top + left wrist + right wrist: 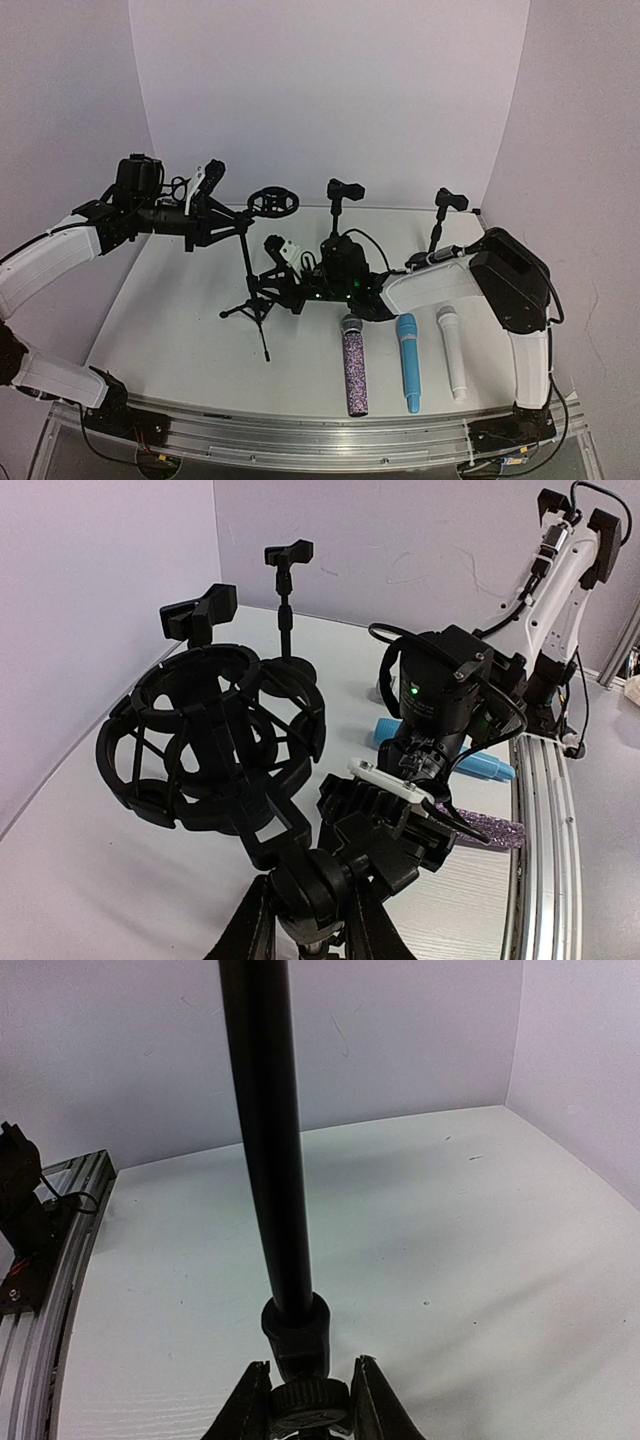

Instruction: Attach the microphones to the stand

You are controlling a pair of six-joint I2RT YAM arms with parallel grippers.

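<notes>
The left arm reaches in high and level from the left. The left gripper [310,920] is clamped on the top joint of the tripod stand [250,270], just under its round cage mount [272,202]. The right arm folds at the elbow and stretches low across the table [170,330]. The right gripper [310,1405] has its fingers closing on either side of the ribbed collar on the same pole.

Three microphones lie side by side near the right base (all flat, heads pointing away): a purple glitter microphone [355,368], a blue microphone [408,362] and a white microphone [452,355].

Besides the one tripod stand, a clip stand [340,200] rises behind the right forearm and a second clip stand [445,210] stands further right.
</notes>
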